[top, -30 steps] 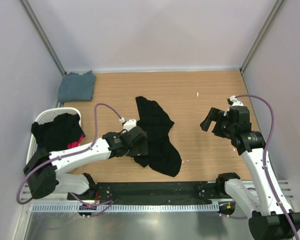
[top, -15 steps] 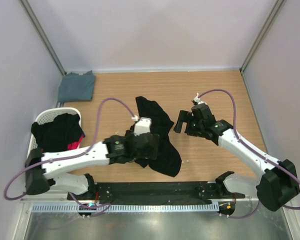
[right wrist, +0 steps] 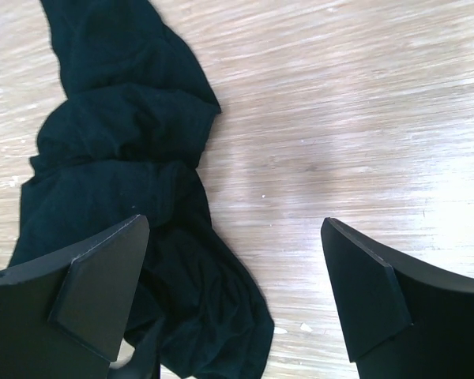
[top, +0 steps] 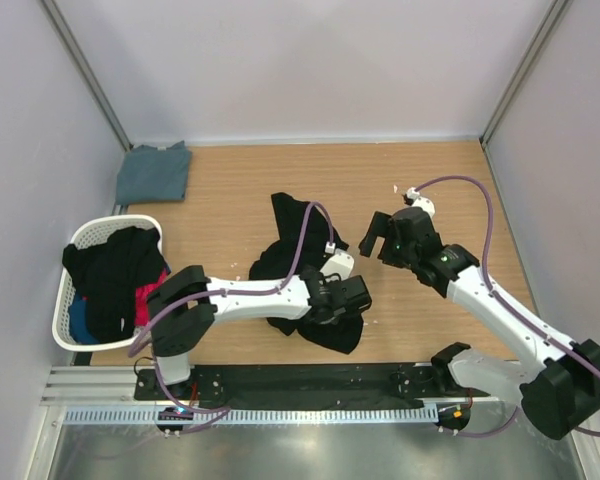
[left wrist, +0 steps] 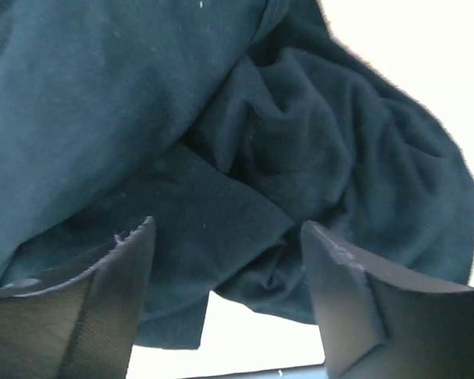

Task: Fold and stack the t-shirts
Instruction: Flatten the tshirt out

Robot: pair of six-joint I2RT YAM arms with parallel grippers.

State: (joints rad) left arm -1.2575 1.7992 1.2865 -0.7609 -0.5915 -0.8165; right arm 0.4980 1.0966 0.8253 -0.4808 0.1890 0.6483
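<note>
Briefly | black shirt (top: 305,235) lay crumpled mid-surface (top: 430,180) | grey-blue shirt (top: 153,172) lay in the far-left corner | left tool (left wrist: 227,229) gaped over the black shirt, clamping nothing | right tool (right wrist: 235,223) stood wide open, empty, above the surface beside the black shirt

White laundry basket (top: 88,234) at the left edge of the wooden table (top: 430,180).

Black t-shirt (top: 305,235): I see it unfolded and crumpled, bunched into ridges, lying on the wood well to the right of the basket (top: 92,228).
Grey-blue t-shirt (top: 153,172): I see it folded flat, just beyond the basket's far side.
</note>
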